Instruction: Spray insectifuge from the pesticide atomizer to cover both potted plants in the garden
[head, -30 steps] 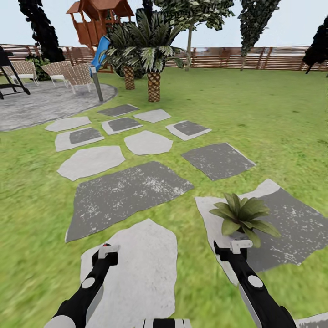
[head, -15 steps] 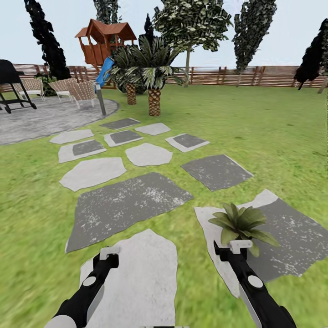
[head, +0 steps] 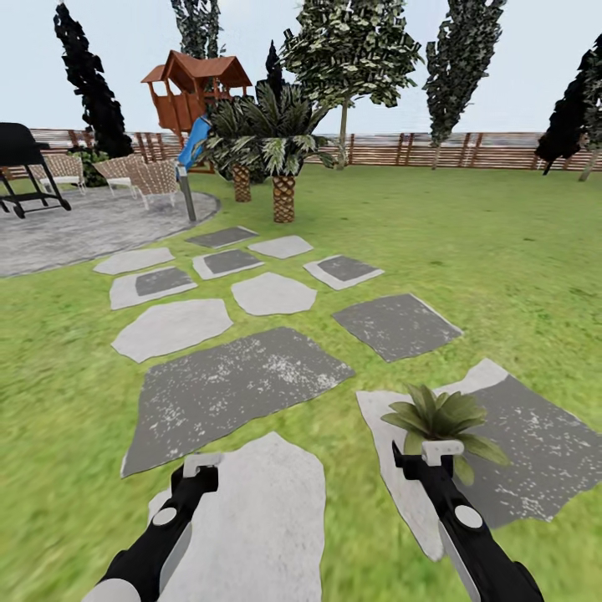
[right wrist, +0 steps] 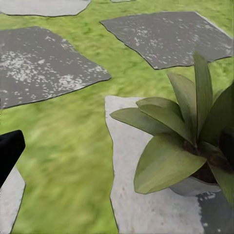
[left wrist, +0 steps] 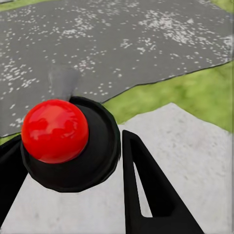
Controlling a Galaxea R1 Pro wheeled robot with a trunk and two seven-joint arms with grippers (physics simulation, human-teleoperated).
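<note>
Jaws on the left arm appear closed around a round black cap with a shiny red dome, which I take to be the head of the pesticide atomizer (left wrist: 56,131). One black finger (left wrist: 146,195) presses its side, and the other lies against it at the far edge of the left wrist view. Jaws on the right arm are spread wide and hold nothing; their dark fingers (right wrist: 7,148) sit at the two edges of the right wrist view.

Just ahead of the right jaws, and slightly below them, stands one potted plant (head: 439,418), a rosette of pointed green leaves in a small grey pot (right wrist: 195,187). It rests on a grey and white stepping stone (head: 518,435). Its leaves look plain green, with no whitish specks, so spraying seems not yet begun.

Below the left jaws lies a pale stone (head: 251,518), with a darker one (head: 234,385) beyond. Green lawn (head: 502,267) surrounds them, and a wooden fence (head: 468,150) runs far ahead.

The plant sits across from the left jaws, towards the right arm. To do this step well, the left arm likely needs to swing over so the nozzle faces the rosette from close by. Then it should sweep across every leaf. The right jaws should stay clear of the spray path.
</note>
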